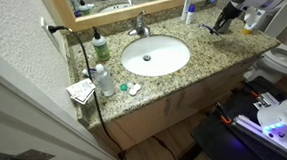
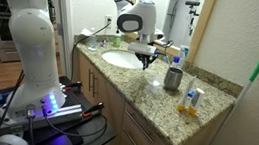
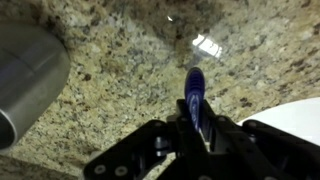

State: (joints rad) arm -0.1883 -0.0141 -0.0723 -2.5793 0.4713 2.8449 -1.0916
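My gripper [image 3: 190, 122] is shut on a slim blue stick-like object [image 3: 193, 92], maybe a toothbrush or a pen, which points away from the jaws over the speckled granite counter [image 3: 120, 50]. In both exterior views the gripper [image 2: 147, 57] [image 1: 218, 25] hangs just above the counter, between the white sink [image 2: 118, 58] and a grey metal cup [image 2: 173, 79]. The wrist view has this cup [image 3: 25, 75] at the left edge and the sink rim [image 3: 300, 115] at the right. Whether the object's tip touches the counter I cannot tell.
Behind the sink [image 1: 155, 55] stands a faucet [image 1: 140, 25], with a soap bottle [image 1: 99, 48] beside it. A small bottle [image 1: 103, 80] and a folded paper [image 1: 81, 91] lie at one counter end, small tubes [image 2: 191, 99] at the other. A toilet [image 1: 283, 59] stands beside the counter.
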